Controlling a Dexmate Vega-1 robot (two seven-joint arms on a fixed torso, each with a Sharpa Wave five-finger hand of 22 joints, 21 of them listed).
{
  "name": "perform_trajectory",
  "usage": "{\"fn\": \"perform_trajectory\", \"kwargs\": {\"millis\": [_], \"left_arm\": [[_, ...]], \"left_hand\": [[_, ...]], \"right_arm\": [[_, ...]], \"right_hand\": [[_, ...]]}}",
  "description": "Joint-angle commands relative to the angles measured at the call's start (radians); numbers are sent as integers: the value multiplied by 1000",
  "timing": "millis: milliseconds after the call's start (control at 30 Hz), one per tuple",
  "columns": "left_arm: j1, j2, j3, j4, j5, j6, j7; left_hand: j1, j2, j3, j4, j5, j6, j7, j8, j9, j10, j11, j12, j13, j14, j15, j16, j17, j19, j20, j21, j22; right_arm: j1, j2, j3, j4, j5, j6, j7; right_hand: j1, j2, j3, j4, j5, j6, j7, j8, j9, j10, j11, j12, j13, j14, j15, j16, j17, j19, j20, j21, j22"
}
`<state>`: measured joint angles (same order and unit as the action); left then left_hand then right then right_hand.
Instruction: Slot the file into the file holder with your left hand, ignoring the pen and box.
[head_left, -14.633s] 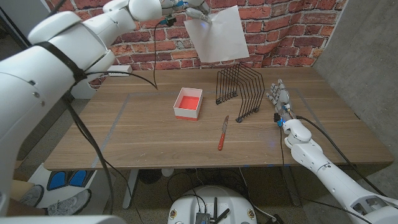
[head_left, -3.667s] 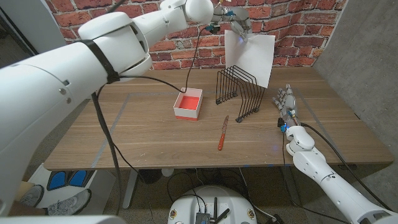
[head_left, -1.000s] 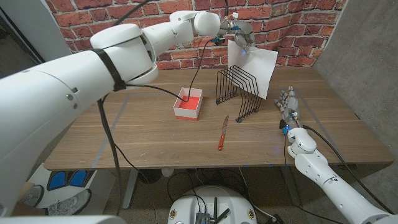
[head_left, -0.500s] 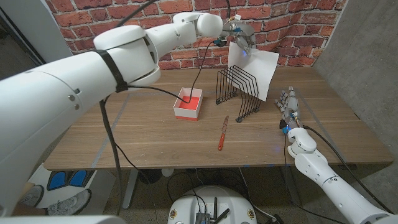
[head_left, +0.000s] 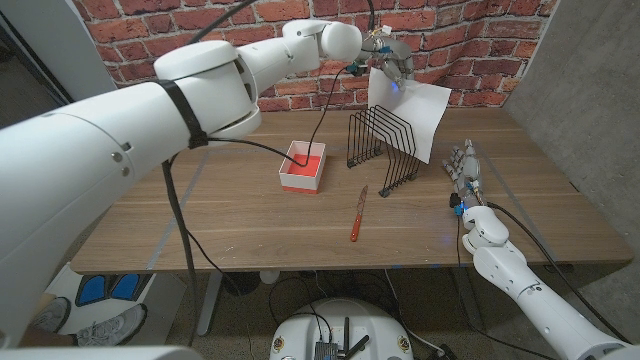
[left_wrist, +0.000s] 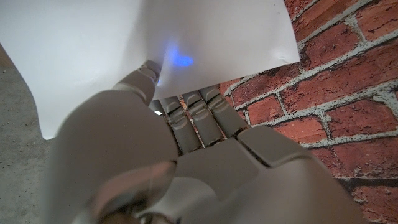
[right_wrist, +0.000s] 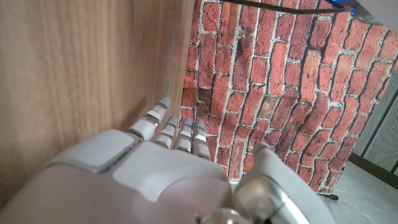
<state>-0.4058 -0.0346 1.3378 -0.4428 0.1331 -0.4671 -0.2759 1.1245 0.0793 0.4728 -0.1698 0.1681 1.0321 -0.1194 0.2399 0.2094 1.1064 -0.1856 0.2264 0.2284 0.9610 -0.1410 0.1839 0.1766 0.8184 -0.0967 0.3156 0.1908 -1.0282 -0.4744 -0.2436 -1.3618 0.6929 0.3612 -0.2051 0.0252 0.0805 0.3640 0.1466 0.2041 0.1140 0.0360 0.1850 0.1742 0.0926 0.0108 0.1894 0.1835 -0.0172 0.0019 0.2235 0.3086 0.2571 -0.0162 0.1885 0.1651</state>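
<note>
My left hand (head_left: 386, 60) reaches over the back of the table and pinches the top corner of a white paper file (head_left: 415, 115). The sheet hangs tilted, its lower part behind the wires of the black wire file holder (head_left: 385, 148). Through the left wrist camera the fingers (left_wrist: 186, 115) press against the white file (left_wrist: 137, 43). My right hand (head_left: 462, 172) hovers above the table to the right of the holder, fingers apart and holding nothing; the right wrist camera shows that hand (right_wrist: 161, 162) beside the wood.
A white box with a red inside (head_left: 303, 166) sits left of the holder. A red-handled pen (head_left: 357, 215) lies in front of it. A brick wall (head_left: 480, 40) closes the back and a grey wall the right.
My left hand has held the file almost still behind the holder's wires over the last second. The right hand has stayed put.
</note>
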Motion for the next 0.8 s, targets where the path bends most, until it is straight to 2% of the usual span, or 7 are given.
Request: {"fn": "perform_trajectory", "kwargs": {"millis": [33,400,800], "left_arm": [[-3,-2,4,0,5,-18,-6],[-6,1,4,0,9,-50,-20],[-6,2,4,0,12,-47,-20]], "left_hand": [[6,3,-5,-1,7,10,-1,-2,0,26,-31,7,-2,7,-99,0,3,1,-98,3,1],[3,4,-7,1,8,9,-1,-3,0,25,-31,6,-2,4,-97,-2,2,1,-98,3,1],[3,4,-9,0,8,9,-3,-4,0,25,-31,6,-2,2,-98,-3,1,1,-97,3,1]], "right_arm": [[3,3,0,9,2,7,6],[-5,1,3,6,3,12,4],[-11,-12,13,3,-3,13,-2]], "right_hand": [[-6,51,4,7,9,9,2,3,2,13,1,3,4,4,-3,2,5,4,6,1,4],[-6,51,4,7,9,9,2,3,2,13,1,3,4,3,-3,2,5,5,7,1,4],[-5,48,4,6,9,9,0,3,2,12,1,3,4,1,-4,1,5,2,6,0,4]]}}
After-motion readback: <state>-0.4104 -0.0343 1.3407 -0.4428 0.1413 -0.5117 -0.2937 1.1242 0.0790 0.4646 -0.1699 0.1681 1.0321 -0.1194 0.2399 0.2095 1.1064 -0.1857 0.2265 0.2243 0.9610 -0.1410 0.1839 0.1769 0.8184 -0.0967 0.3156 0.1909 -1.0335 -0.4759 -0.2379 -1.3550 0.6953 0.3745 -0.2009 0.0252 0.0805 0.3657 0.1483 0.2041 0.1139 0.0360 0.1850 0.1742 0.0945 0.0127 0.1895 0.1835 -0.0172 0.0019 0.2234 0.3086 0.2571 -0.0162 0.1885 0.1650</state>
